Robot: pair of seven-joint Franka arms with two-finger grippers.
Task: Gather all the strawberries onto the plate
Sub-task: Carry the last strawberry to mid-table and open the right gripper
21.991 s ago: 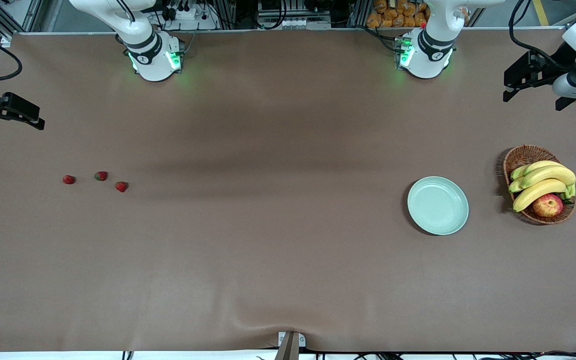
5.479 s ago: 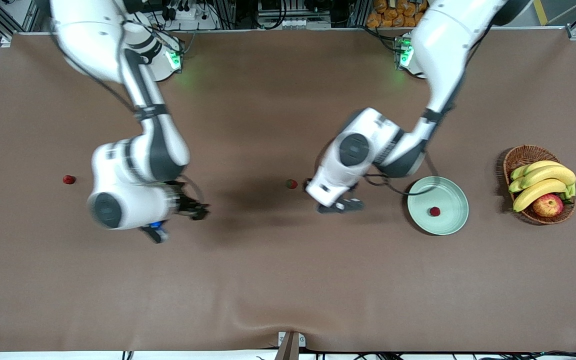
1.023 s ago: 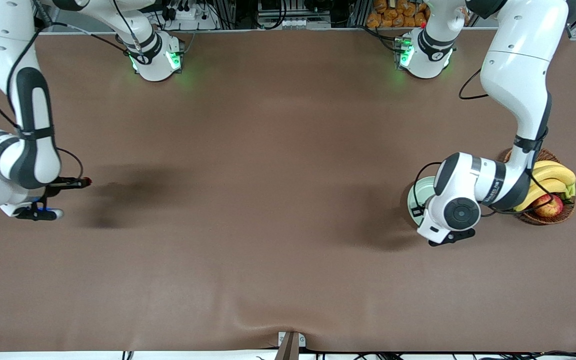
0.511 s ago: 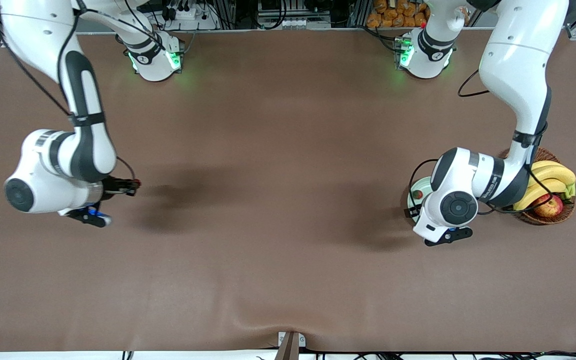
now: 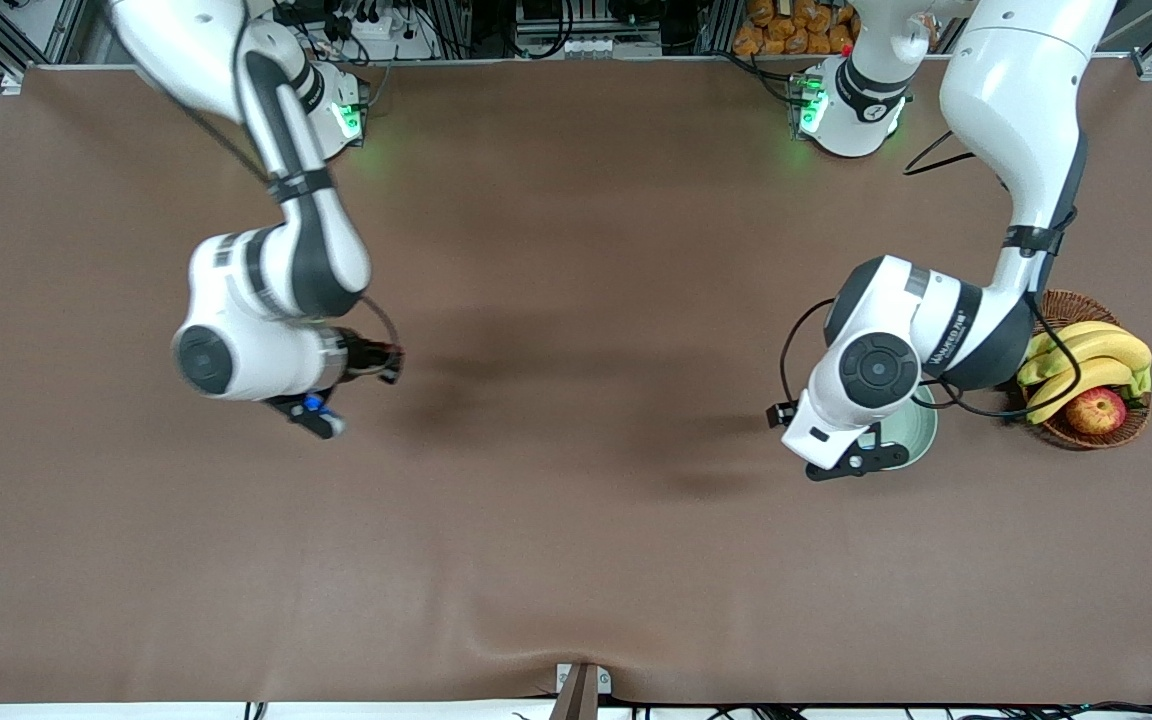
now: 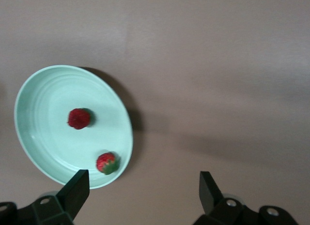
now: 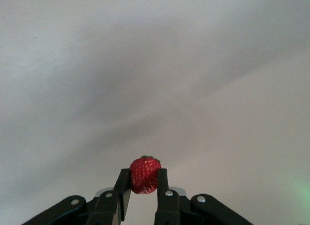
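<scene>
From the front view, my right gripper (image 5: 391,362) is up over bare table toward the right arm's end; its dark fingers poke out from the wrist, but from here I can't make out what is between them. My left gripper (image 5: 786,410) sits over the table just beside the plate (image 5: 921,432), and the wrist hides most of that plate, so only an arc of pale green rim shows. The basket (image 5: 1066,305) with bananas (image 5: 1086,360) and an apple (image 5: 1096,410) stands beside the plate, toward the left arm's end.

On the left wrist view, I see the left gripper (image 6: 140,193) with its fingers (image 6: 75,191) spread wide and nothing between them. The plate (image 6: 38,152) lies off to one side of the gap, one finger overlapping its rim in the picture. Two berries rest inside: one berry (image 6: 79,118) near the middle, the second berry (image 6: 106,163) close to the rim, its green top turned toward the rim. They lie apart from each other.

On the right wrist view, the right gripper (image 7: 144,184) is clamped on the third berry (image 7: 144,174). It is pinched by its sides right at the fingertips, a sliver of green top facing away from the wrist. Only blank table shows below it.
</scene>
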